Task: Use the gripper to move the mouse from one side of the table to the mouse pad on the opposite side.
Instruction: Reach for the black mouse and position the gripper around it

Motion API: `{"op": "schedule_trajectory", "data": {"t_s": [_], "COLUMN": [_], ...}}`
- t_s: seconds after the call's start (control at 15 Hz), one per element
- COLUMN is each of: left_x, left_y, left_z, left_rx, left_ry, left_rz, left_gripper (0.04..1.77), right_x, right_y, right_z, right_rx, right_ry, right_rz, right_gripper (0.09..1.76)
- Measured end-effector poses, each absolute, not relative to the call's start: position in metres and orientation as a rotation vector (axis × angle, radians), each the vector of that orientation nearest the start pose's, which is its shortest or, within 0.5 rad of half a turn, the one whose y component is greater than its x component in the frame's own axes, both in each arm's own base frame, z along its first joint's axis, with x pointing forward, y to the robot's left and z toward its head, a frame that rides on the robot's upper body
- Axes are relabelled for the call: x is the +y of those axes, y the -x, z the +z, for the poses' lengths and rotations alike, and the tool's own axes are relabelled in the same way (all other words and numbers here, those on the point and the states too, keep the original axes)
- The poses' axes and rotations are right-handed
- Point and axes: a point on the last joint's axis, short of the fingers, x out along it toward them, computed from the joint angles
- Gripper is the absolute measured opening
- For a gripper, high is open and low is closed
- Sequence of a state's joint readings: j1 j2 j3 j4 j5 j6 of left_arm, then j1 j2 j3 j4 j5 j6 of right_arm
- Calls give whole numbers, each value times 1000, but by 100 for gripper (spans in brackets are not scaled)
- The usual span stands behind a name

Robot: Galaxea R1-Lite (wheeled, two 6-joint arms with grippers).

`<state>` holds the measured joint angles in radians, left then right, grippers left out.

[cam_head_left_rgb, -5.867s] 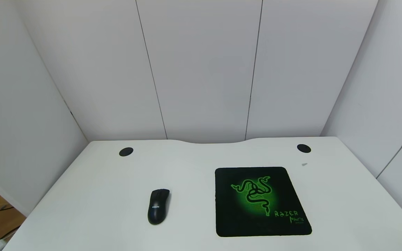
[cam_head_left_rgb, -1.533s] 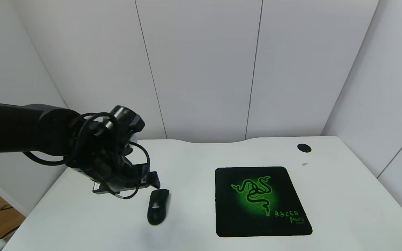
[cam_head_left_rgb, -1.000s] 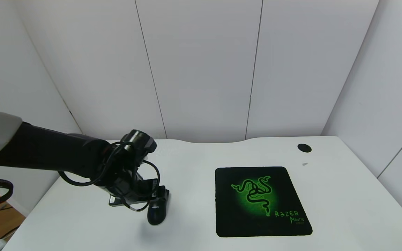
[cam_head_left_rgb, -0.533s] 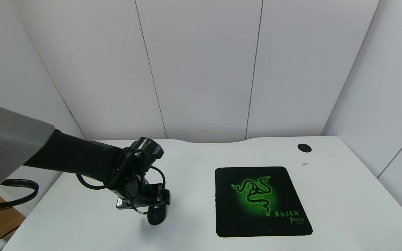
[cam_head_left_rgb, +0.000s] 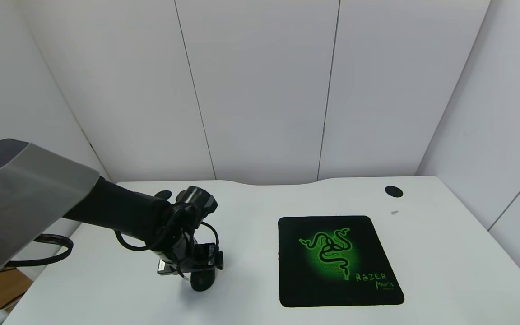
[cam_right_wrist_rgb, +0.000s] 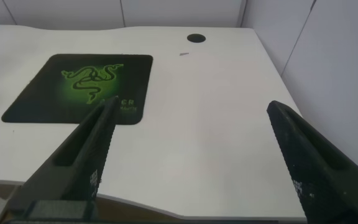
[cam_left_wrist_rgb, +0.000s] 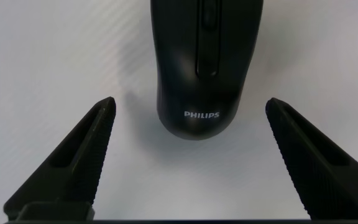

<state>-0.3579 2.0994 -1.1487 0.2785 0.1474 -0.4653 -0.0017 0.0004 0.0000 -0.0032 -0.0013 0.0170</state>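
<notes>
The glossy black mouse [cam_head_left_rgb: 202,282] with white PHILIPS lettering lies on the left half of the white table [cam_head_left_rgb: 251,225], mostly hidden under my left gripper [cam_head_left_rgb: 197,271]. In the left wrist view the mouse [cam_left_wrist_rgb: 204,68] lies just ahead of my left gripper [cam_left_wrist_rgb: 191,109], whose open jaws stand apart from it, their tips level with its rear end. The black mouse pad [cam_head_left_rgb: 337,260] with the green snake logo lies on the right half, also seen in the right wrist view [cam_right_wrist_rgb: 79,87]. My right gripper [cam_right_wrist_rgb: 188,109] is open and empty, off the table's near right edge.
Two round black cable holes sit at the back, one left [cam_head_left_rgb: 163,194] behind my left arm, one right [cam_head_left_rgb: 393,191]. White wall panels close the back and sides. A small grey mark [cam_head_left_rgb: 393,212] lies near the right hole.
My left arm has come in from the left and lowered over the mouse; the gripper now covers most of it. The mouse and pad have not moved.
</notes>
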Motion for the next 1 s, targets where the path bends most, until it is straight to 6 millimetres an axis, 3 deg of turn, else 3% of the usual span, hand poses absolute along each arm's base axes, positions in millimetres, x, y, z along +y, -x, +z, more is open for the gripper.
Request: {"op": "schedule_trajectory", "data": {"t_s": [0.53, 0.6, 0.87, 1.0], "left_x": [-120, -121, -121, -121], "left_y": [-334, -334, -334, -334], "left_z": [53, 53, 50, 50], "left_rx": [1165, 1167, 1169, 1170], "left_ry": [113, 112, 110, 110], "left_rz": [95, 96, 96, 96], "left_gripper": [172, 164, 103, 94], "right_x": [0, 0, 0, 0], "right_y": [23, 23, 23, 23], "right_z": [76, 76, 76, 76], "right_rx": [-2, -3, -3, -3], "right_ry": [-17, -17, -17, -17], "right_rz": [-3, -3, -3, -3], "right_gripper": [171, 171, 171, 171]}}
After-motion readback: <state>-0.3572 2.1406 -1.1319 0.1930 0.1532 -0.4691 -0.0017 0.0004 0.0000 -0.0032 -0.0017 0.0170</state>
